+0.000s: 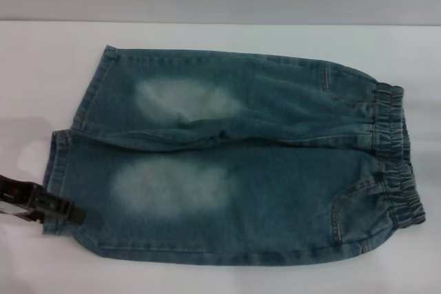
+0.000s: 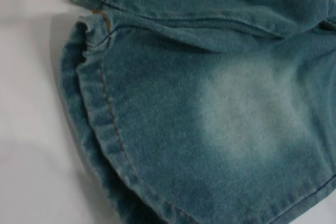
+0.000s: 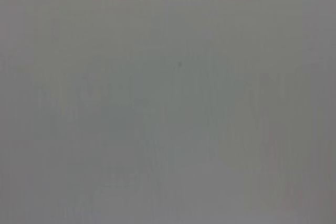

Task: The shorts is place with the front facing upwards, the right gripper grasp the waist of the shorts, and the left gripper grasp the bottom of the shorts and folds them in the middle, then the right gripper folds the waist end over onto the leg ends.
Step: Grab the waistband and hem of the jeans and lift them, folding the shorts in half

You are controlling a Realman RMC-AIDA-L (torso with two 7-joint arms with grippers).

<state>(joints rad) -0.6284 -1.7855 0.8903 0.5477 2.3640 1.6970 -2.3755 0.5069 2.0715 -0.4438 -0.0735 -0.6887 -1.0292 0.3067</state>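
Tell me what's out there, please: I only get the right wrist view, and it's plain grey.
Observer: The head view shows blue denim shorts spread flat on a white table.
Operator: Which end is where?
Observer: The elastic waist lies to the robot's right, the leg hems to its left.
Operator: Any hand near them?
Observer: The left hand is at the near leg's hem. The right hand shows in no view.
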